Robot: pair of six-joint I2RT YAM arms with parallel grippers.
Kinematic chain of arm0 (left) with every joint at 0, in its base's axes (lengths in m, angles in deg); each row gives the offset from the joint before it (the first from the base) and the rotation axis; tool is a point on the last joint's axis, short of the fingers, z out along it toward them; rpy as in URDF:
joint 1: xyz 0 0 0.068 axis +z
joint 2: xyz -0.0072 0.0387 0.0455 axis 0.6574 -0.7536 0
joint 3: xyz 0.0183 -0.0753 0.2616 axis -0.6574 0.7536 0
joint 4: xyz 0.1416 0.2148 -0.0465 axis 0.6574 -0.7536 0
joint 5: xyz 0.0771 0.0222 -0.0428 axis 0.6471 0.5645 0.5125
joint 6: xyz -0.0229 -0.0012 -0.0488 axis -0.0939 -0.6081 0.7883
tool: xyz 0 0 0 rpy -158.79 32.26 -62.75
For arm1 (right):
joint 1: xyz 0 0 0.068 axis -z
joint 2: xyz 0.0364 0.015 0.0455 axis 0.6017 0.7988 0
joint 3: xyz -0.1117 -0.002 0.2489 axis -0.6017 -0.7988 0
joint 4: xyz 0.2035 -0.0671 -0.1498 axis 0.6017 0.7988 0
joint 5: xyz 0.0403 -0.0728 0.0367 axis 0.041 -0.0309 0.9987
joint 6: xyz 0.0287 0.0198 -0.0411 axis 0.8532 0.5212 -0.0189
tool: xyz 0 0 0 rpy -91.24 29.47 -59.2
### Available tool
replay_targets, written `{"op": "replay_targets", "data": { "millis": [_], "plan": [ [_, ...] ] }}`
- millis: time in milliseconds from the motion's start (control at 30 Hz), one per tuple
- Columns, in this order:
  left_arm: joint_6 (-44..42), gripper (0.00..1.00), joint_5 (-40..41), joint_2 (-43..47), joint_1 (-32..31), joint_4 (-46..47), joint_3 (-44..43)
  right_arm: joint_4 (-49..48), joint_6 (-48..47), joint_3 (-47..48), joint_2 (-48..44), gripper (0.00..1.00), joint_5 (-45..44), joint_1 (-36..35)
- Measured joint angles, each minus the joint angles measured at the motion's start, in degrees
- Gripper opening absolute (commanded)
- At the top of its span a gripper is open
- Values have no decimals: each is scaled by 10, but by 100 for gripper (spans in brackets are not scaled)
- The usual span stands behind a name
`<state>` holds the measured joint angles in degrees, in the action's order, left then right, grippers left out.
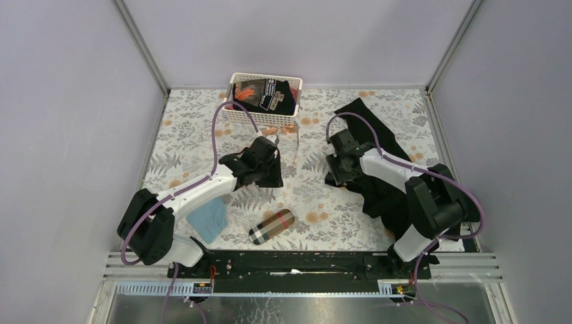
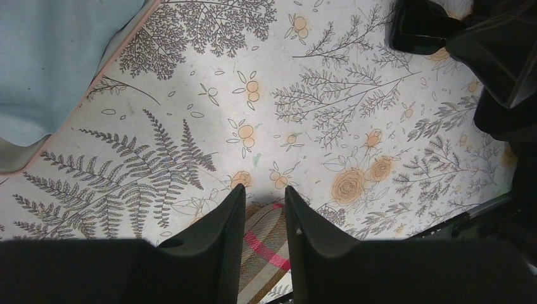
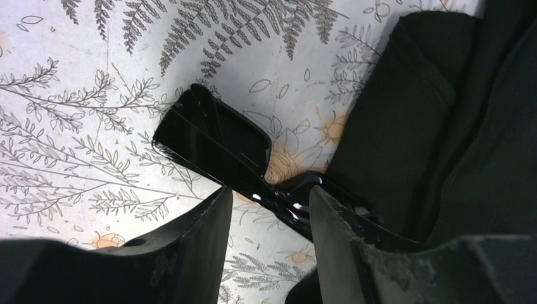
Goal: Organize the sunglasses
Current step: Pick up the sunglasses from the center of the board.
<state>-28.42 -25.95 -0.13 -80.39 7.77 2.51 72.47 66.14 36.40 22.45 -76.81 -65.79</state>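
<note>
The right gripper (image 3: 270, 190) is open, one finger each side of the black sunglasses (image 3: 215, 136). The left gripper (image 2: 265, 187), narrowly open, holds nothing.

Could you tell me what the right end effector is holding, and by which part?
The right end effector straddles the black sunglasses beside one lens; grip cannot be confirmed.

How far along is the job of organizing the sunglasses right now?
Nothing looks done. The wire-framed sunglasses lie loose beside the basket. In hand: the right gripper straddles the black sunglasses on the table, jaws not yet shut. The left gripper holds nothing. Left: grasping and placing both pairs.
</note>
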Motion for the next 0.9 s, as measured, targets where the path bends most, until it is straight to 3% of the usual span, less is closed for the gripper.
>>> {"op": "replay_targets", "data": {
  "millis": [367, 600, 900],
  "plan": [
    [-2, 34, 0, 0, 0, 0, 0, -16, -13, 13, 29, 32, 0, 0],
    [-2, 34, 0, 0, 0, 0, 0, -4, -11, 13, 28, 47, 1, 0],
    [-2, 34, 0, 0, 0, 0, 0, 0, 1, 13, 29, 39, 3, 0]
  ]
}}
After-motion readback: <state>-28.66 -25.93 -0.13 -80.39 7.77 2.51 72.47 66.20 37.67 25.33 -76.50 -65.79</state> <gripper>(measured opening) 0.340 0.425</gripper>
